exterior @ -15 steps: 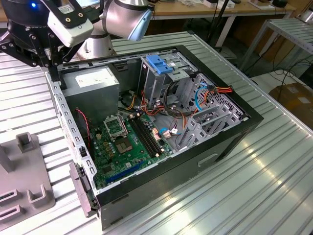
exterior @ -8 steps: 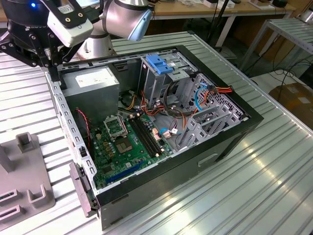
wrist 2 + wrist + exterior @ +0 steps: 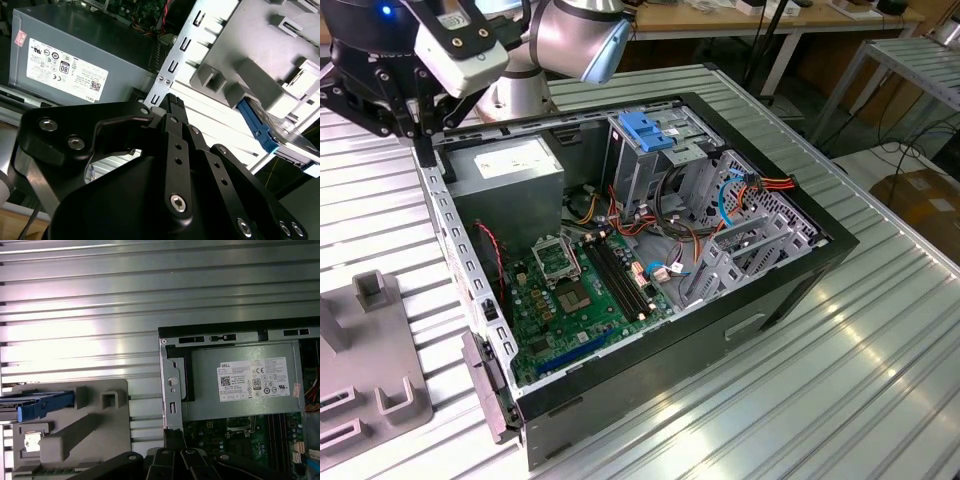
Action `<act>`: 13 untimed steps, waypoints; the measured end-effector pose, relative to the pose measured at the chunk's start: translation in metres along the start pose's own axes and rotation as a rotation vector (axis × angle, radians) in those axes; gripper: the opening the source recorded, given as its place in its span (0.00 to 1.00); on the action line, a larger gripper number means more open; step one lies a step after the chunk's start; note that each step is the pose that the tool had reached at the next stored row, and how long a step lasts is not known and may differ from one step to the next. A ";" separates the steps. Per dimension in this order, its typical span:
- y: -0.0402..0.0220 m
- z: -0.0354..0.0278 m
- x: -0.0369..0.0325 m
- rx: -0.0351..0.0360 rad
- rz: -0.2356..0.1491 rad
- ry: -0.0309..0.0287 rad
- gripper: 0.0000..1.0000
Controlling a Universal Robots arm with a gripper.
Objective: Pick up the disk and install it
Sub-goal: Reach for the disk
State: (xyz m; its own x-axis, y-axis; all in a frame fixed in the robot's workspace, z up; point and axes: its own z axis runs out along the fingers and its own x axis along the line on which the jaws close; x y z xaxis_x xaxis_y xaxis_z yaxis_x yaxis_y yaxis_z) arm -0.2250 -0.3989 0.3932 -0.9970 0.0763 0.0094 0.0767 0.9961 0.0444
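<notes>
1. One gripper (image 3: 423, 150) hung from the arm (image 3: 575, 35) at the exterior view's upper left, its fingers pointing straight down.
2. In the second wrist view the gripper (image 3: 171, 101) had its fingers (image 3: 176, 125) pressed together to a single tip. It was clenched on nothing.
3. That tip stood at the corner rim of the open computer case (image 3: 770, 300), just beside the grey power supply (image 3: 510, 170). Whether it touched the rim could not be told.
4. In the first wrist view the gripper (image 3: 173, 440) lay at the case's metal edge, with the power supply (image 3: 240, 400) and the green circuit board (image 3: 220, 432) to one side of it.
5. Away from the hand, the disk (image 3: 40, 405) rested on a grey holder (image 3: 95, 425) outside the case, its blue rail showing. In the second wrist view the disk (image 3: 260, 130) sat against the holder's (image 3: 255, 75) raised blocks.
6. The holder (image 3: 380, 390) and the case stood apart on a ribbed metal table (image 3: 880, 380), the holder at the exterior view's lower left.
7. Inside the case a blue latch piece (image 3: 645, 130) sat on top of the drive cage.
</notes>
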 end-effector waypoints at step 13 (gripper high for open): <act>-0.0001 0.0021 0.0353 0.0022 0.001 0.0292 0.10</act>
State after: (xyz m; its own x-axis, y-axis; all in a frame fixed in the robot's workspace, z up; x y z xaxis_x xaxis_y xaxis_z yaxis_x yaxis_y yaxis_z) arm -0.2603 -0.3962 0.3914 -0.9963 0.0762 0.0386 0.0778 0.9961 0.0422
